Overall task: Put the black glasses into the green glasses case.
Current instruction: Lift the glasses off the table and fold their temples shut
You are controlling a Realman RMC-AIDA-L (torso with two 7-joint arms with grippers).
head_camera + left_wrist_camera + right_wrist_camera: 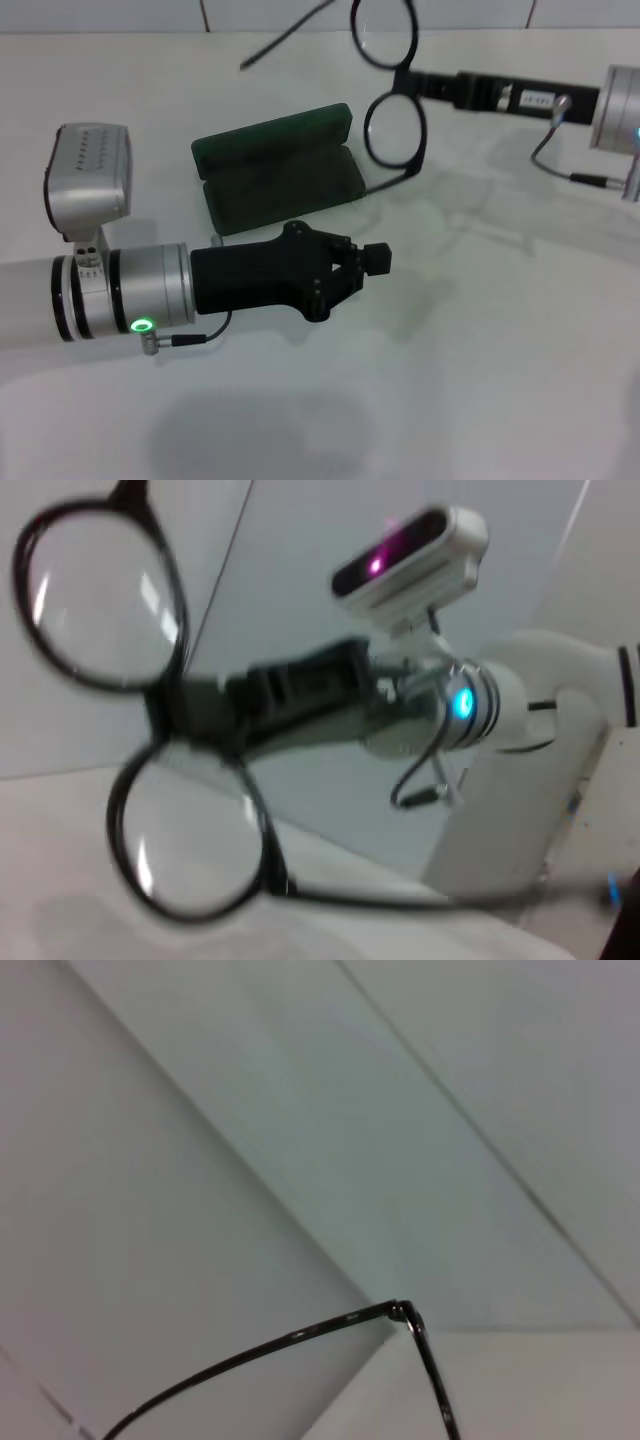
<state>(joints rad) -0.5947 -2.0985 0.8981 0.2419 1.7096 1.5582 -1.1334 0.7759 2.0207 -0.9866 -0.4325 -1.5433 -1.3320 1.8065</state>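
The black glasses [395, 130] hang in the air, held at the bridge by my right gripper [418, 82], which is shut on them. They are just right of the green glasses case [280, 168], which lies open on the white table, its dark lining up. One temple arm reaches back left, the other down toward the case's right end. My left gripper [377, 259] is shut and empty, in front of the case. The left wrist view shows the glasses [95, 600] and the right gripper [185, 715] holding them. The right wrist view shows a temple arm [300, 1338] and a bit of the frame.
The white table [480, 380] spreads around the case. A tiled wall [120, 15] runs along the back. The right arm [620, 95] reaches in from the right edge, the left arm [100, 290] from the left.
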